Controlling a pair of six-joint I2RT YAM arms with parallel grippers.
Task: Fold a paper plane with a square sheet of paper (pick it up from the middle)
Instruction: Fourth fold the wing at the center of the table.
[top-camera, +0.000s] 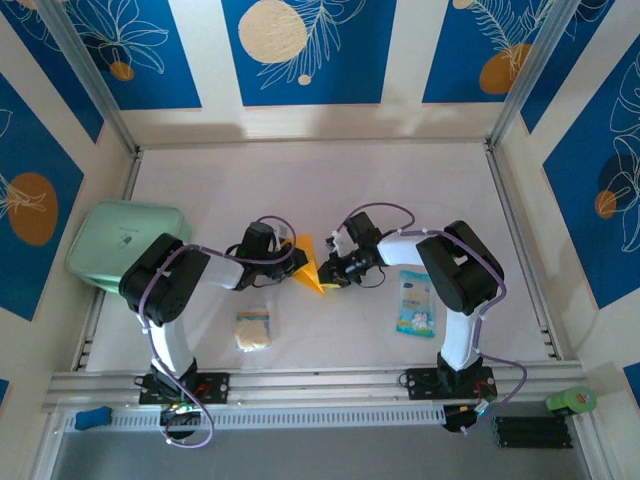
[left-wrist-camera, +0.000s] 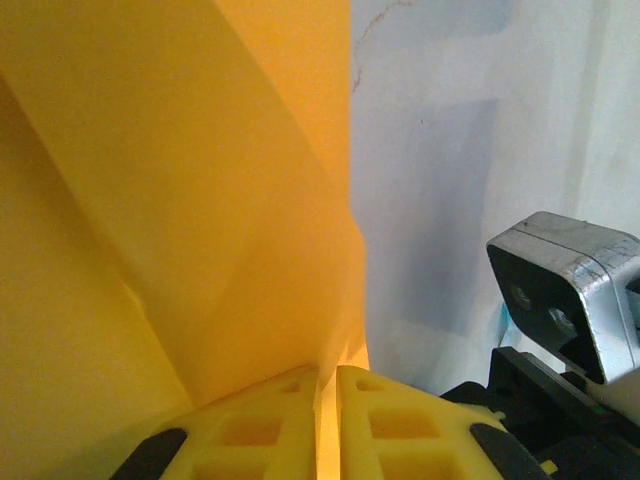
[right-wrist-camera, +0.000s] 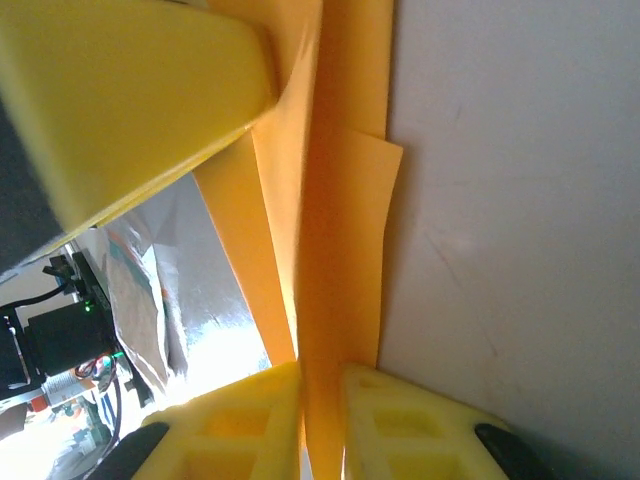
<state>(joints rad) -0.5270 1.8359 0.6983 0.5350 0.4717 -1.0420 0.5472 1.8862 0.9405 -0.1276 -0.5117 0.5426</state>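
White table (top-camera: 300, 180) is seen from above: at its centre the square sheet of paper (top-camera: 310, 272), already folded, is between left gripper (top-camera: 298, 262) and right gripper (top-camera: 328, 272), both equally near. In the left wrist view, the jaws are slightly open around its lower edge, and the sheet runs towards the upper left. In the right wrist view, the jaws are partly open around it, and its long axis runs straight up.

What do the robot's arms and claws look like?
The left arm and right arm are chunky black and white tubes with rounded black joints. Thin purple cables loop along them. The left claw and right claw have bright yellow fingers with little square pockets moulded in and black pieces at the sides.
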